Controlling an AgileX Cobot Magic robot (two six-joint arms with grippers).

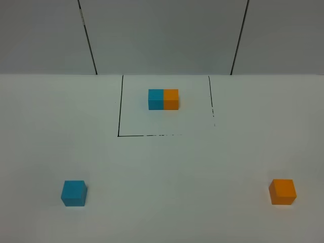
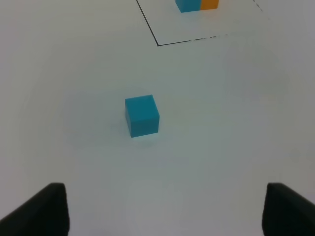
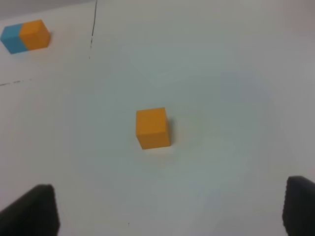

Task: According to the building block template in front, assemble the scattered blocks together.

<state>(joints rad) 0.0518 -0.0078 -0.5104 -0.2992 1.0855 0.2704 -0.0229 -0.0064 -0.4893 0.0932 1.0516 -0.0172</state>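
Observation:
The building block template (image 1: 163, 99), a short blue-and-orange bar, sits inside a black-lined square at the table's far middle; it also shows in the left wrist view (image 2: 197, 5) and the right wrist view (image 3: 24, 36). The scattered blue cube (image 1: 74, 193) lies near left, the scattered orange cube (image 1: 282, 192) near right. My left gripper (image 2: 165, 211) is open and empty, with the blue cube (image 2: 142, 115) ahead of it and apart. My right gripper (image 3: 170, 209) is open and empty, with the orange cube (image 3: 153, 128) ahead of it and apart. Neither gripper shows in the exterior view.
The black outline (image 1: 119, 116) marks a square on the white table (image 1: 177, 177), open toward the back wall. Grey wall panels stand behind the table's far edge.

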